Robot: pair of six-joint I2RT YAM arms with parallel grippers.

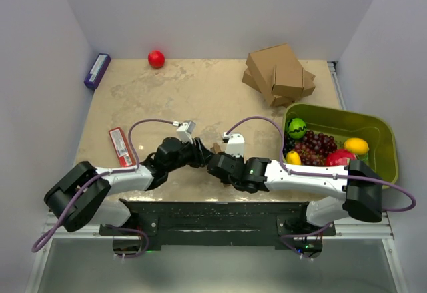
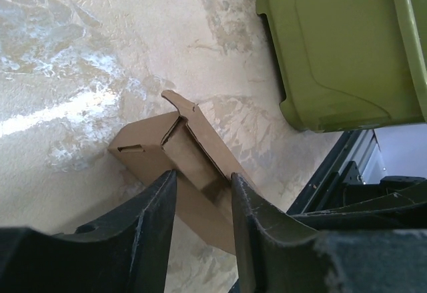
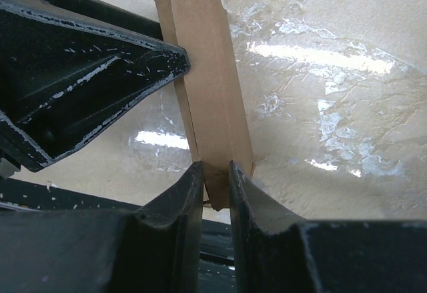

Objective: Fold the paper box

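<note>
The paper box (image 2: 175, 147) is a small, part-folded brown cardboard piece held just above the table between both arms; from above only a sliver of the paper box (image 1: 215, 148) shows. My left gripper (image 2: 202, 176) straddles its middle, with both fingertips still closing towards opposite sides of the box. My right gripper (image 3: 215, 169) is shut on the lower end of the paper box (image 3: 210, 86). In the right wrist view, one left finger (image 3: 133, 66) touches the box's side. In the top view the left gripper (image 1: 199, 153) and right gripper (image 1: 213, 163) meet at the near centre.
A green tub (image 1: 383, 133) of fruit stands at the right, and the green tub (image 2: 333, 46) is close in the left wrist view. Stacked cardboard boxes (image 1: 279, 74) lie at the back right. A red ball (image 1: 156, 59), a purple box (image 1: 97, 70) and a red packet (image 1: 121, 146) are on the left.
</note>
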